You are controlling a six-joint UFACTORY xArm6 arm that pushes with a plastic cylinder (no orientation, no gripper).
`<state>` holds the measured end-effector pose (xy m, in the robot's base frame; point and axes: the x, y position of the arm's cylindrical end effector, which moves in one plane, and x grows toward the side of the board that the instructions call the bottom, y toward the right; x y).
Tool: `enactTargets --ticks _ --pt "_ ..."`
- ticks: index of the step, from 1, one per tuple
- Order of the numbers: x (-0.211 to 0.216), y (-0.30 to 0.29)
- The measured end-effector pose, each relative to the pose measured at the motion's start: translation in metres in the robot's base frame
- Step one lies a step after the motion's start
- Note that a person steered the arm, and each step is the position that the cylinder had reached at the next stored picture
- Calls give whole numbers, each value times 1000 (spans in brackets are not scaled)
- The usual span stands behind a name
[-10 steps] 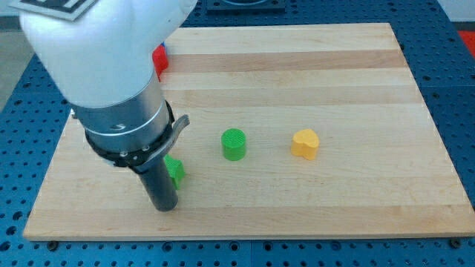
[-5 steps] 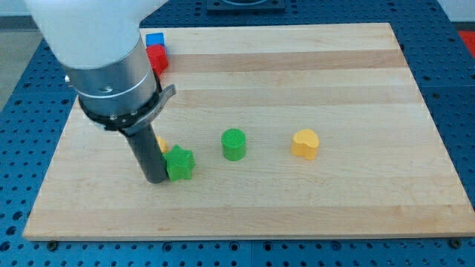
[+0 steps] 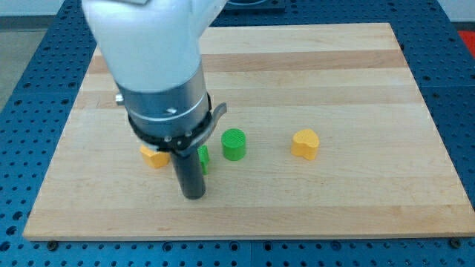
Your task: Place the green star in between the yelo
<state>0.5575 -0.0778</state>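
Observation:
My tip (image 3: pixel 194 196) rests on the board just below the green star (image 3: pixel 202 159), which is mostly hidden behind the rod; only its right edge shows. A green cylinder (image 3: pixel 234 144) stands just right of the star. A yellow heart-shaped block (image 3: pixel 305 144) sits further right. Another yellow block (image 3: pixel 154 156) peeks out left of the rod, partly hidden by the arm.
The wooden board (image 3: pixel 356 200) lies on a blue perforated table (image 3: pixel 460 44). The arm's large white and grey body (image 3: pixel 159 81) covers the board's upper left, hiding whatever lies there.
The arm has swung right and towards the view's bottom. The green star has shifted right, closer to the green cylinder. The red and blue blocks are now hidden; the left yellow block shows.

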Motion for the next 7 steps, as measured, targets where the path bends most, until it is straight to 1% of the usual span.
enactTargets --ticks 1,2,3,4,5,6,7 --pt "-27 1" --pt "-27 1" --pt "19 25" --pt "35 71" --pt "34 134" --pt "5 213" --pt "-52 233"
